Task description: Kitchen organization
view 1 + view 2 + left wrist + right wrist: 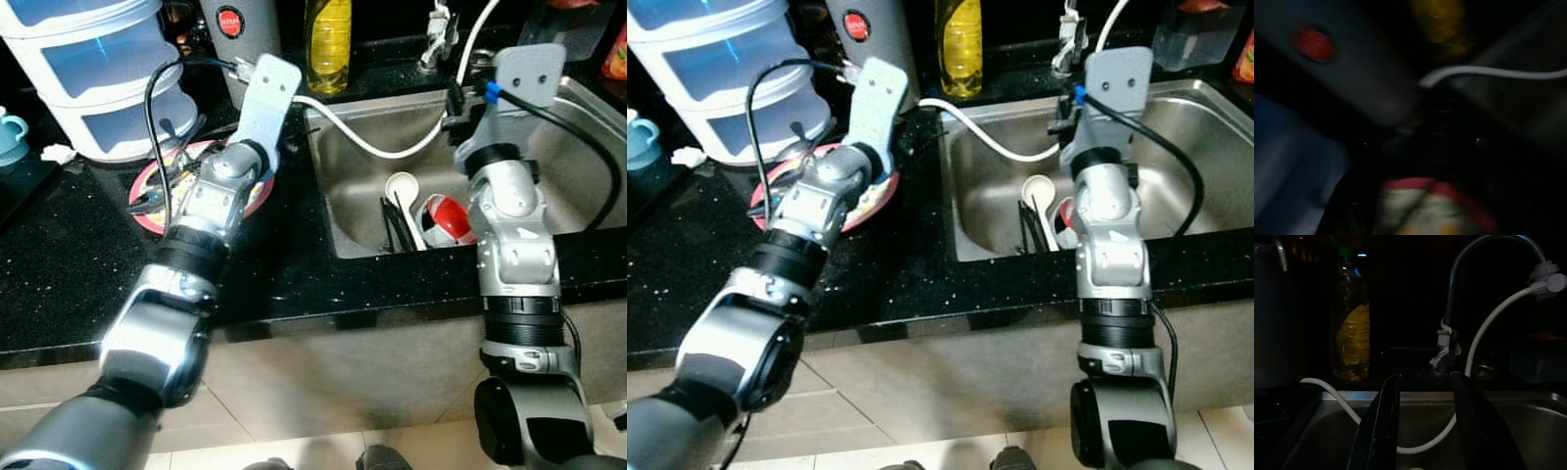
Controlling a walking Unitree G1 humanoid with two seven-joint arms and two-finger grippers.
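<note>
The sink [549, 176] was brushed stainless steel. The countertop [69, 264] was glossy, speckled black stone. The stacked drawers [108, 69] were translucent plastic, and the hose [362, 137] smooth white.

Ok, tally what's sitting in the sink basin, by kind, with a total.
White spoon: 1
Red-and-white bowl: 1
Bundle of black chopsticks: 1 (the sticks are too small to count singly)
White hose trailing in: 1
Total: 4
</note>
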